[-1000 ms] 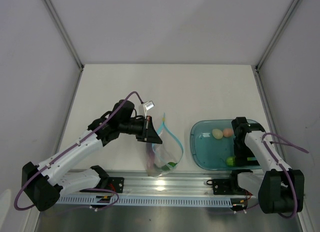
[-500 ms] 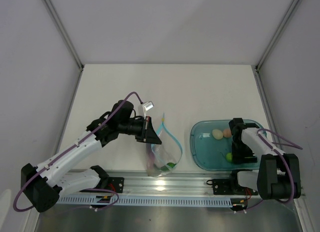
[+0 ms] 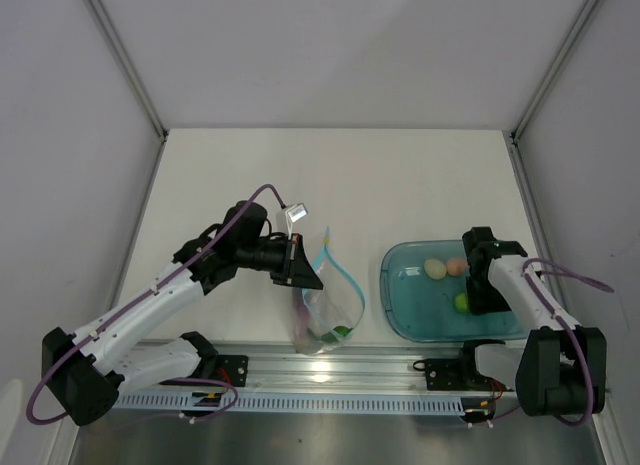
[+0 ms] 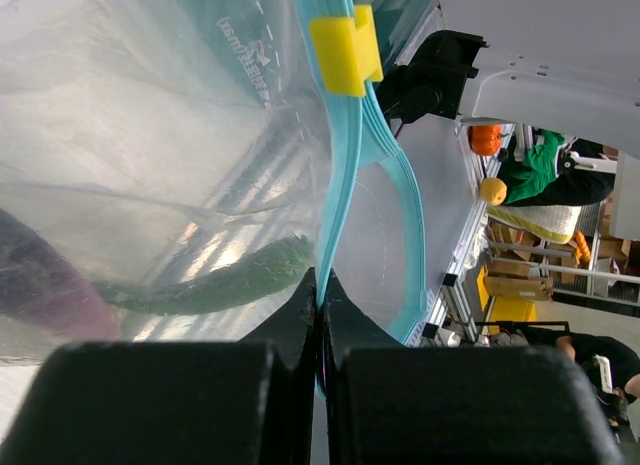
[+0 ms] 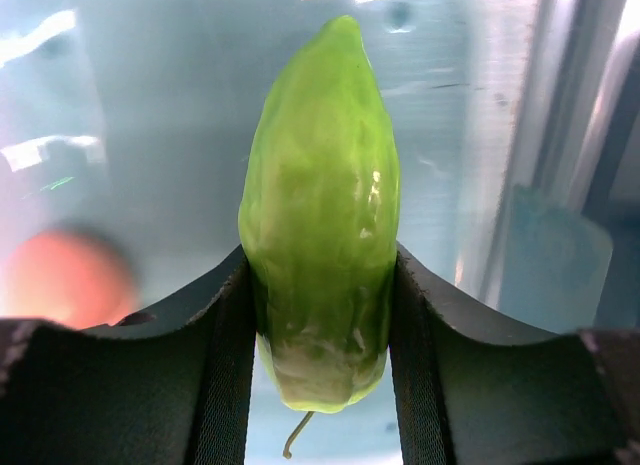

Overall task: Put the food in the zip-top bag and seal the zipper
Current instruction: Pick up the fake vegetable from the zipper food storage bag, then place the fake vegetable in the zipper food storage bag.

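Note:
The clear zip-top bag [image 3: 325,320] hangs open near the table's front edge. My left gripper [image 3: 312,278] is shut on its light blue zipper strip [image 4: 335,200], which carries a yellow slider [image 4: 346,53]. Inside the bag lie a dark green cucumber [image 4: 215,285] and a dark purple eggplant [image 4: 45,285]. My right gripper [image 3: 470,297] is shut on the light green pepper [image 5: 320,215], held in the teal tray [image 3: 400,315]. A cream egg [image 3: 435,269] and a pink egg [image 3: 456,266] rest in the tray.
An aluminium rail [image 3: 330,370] runs along the near edge, just below the bag and tray. White walls enclose the table on three sides.
My right gripper has closed on the pepper in the tray. The left arm and bag have not moved.

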Tool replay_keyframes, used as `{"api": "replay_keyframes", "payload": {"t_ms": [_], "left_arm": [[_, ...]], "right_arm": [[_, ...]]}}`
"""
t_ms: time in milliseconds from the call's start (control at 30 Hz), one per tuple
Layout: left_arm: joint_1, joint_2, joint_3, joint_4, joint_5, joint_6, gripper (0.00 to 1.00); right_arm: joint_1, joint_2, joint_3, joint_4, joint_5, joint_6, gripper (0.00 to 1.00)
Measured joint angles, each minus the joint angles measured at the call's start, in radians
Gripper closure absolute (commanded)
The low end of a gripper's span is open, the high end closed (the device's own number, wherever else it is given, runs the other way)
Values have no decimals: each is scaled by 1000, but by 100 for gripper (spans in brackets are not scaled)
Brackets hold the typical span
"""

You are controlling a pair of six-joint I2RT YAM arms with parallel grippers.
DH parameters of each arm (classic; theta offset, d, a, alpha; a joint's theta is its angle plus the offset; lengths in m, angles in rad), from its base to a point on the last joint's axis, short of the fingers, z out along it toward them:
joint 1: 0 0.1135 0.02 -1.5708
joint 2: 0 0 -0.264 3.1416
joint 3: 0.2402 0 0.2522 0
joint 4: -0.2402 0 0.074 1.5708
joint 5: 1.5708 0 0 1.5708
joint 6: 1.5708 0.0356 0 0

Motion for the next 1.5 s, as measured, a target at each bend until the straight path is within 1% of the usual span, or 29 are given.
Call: {"api": "replay_keyframes", "payload": {"t_ms": [167,267,400,467,567,600,733,800,867,933,1033,1100,1133,1233,1267,1333,1500], "left_arm": [[0,0,-1,0,0,0,100],[0,0,-1,0,0,0,99],[2,0,-1,0,0,0,100],[2,0,-1,0,0,0,100],[2,0,-1,-1,0,0,99],[2,0,-1,-1,0,0,100],[4,3,-1,-1,0,0,99],[4,5,-1,0,0,-1,99],[4,5,-1,1,0,-1,100],[4,5,-1,5,5,-2,99],[4,11,-1,16,11,-4,100],[4,14,-1,19,13,-8,99],[4,15,-1,19,13,-10,99],[4,15,-1,20,17,-10,99],[4,15,-1,20,18,-10,99],[4,15,-1,21,19,-10,99],[4,14,-1,22,26,-16,99]], "right_arm": [[41,-40,150,-47,22,-92,100],[93,-44,222,-42,19,-209,100],[217,-45,292,-16,17,-343,100],[305,-63,320,9,26,-397,100],[412,-154,326,104,-13,-509,100],[433,-192,320,145,-34,-543,100],[486,-403,241,373,-219,-692,100],[492,-454,227,460,-329,-752,100],[511,-454,227,564,-450,-816,100],[576,-429,227,651,-544,-879,100],[756,-374,230,742,-600,-977,100],[865,-336,238,770,-602,-1030,100],[944,-309,250,783,-585,-1066,100],[1102,-250,280,821,-525,-1148,100],[1133,-239,284,834,-507,-1167,100],[1179,-227,287,856,-478,-1201,100],[1190,-228,279,903,-407,-1229,100]]}}
